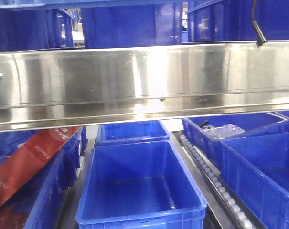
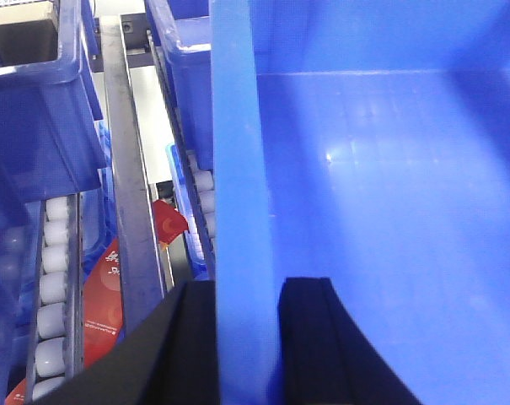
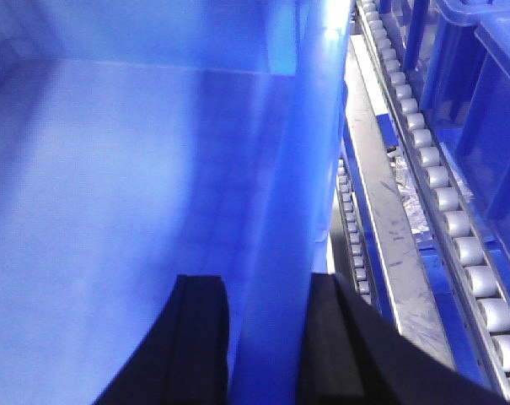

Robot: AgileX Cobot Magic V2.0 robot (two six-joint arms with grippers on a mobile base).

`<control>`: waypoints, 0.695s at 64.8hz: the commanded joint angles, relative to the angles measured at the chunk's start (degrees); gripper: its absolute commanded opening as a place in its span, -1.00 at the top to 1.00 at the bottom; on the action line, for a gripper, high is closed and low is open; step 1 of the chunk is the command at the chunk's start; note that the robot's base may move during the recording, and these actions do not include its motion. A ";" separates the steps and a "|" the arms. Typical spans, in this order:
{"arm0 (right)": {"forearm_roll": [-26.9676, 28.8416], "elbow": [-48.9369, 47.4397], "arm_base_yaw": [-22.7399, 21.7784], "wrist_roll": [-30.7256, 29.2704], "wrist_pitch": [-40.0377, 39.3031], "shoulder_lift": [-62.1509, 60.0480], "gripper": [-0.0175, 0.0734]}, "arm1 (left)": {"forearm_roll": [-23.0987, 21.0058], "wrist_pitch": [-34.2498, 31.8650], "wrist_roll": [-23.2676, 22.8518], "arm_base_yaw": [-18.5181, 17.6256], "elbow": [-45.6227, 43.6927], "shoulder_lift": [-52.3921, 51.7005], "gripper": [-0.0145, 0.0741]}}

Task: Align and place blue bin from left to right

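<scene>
While front shows blue bin (image 1: 142, 186) whole — wrists: left tool (image 2: 246, 291), right tool (image 3: 267, 285) gripping.

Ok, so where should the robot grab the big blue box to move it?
By the tops of its two side walls, coming from above. The blue bin is open-topped, empty and too wide for one gripper, and its walls stand upright, so each slips between two fingers: left gripper on the left wall, right gripper on the right wall.
</scene>
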 commanded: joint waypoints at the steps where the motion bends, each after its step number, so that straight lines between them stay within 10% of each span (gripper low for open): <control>1: 1.57 -1.05 0.56 -1.63 -5.70 -1.52 0.95 | -0.84 -13.81 0.37 -0.29 -1.19 -1.09 0.92; 45: 1.57 -1.05 0.56 -1.63 -5.70 -1.52 0.95 | -0.84 -13.81 0.37 -0.29 -1.19 -1.09 0.92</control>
